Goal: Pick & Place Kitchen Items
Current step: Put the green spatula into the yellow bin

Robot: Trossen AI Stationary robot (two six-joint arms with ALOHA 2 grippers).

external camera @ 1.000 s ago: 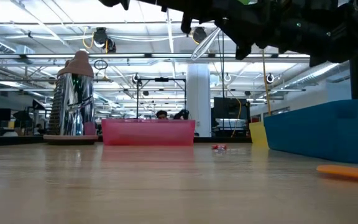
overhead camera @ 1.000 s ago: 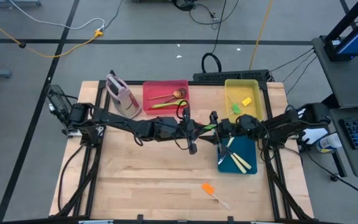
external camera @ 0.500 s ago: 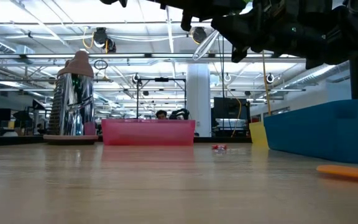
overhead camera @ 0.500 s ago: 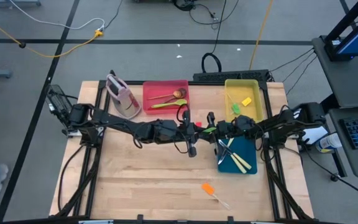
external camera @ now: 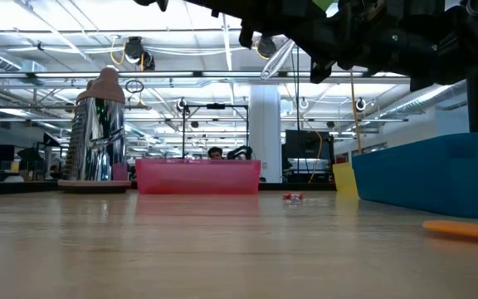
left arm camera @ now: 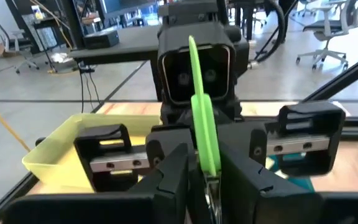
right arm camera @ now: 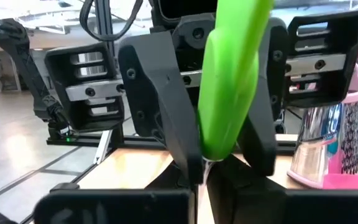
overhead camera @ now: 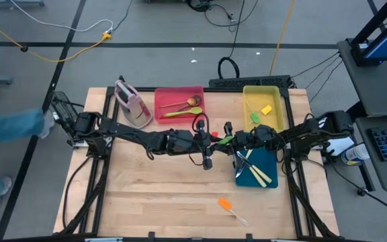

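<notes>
High view showed both arms meeting mid-desk (overhead camera: 153, 195), the left tool (overhead camera: 215, 140) and right tool (overhead camera: 228, 139) facing each other above the wood. Between them sat a green spatula (left arm camera: 202, 127), its clear handle pinched by the left tool's fingers (left arm camera: 170, 175); the right tool's fingers stood closed on the green head.

In the high view the 2 grippers meet over the table's middle, so the green spatula (overhead camera: 224, 140) shows only as a sliver between them. At the picture's left edge a blurred person (overhead camera: 5, 131) is cut off. In the low view the orange spatula (external camera: 468, 230) runs off the right edge.
</notes>
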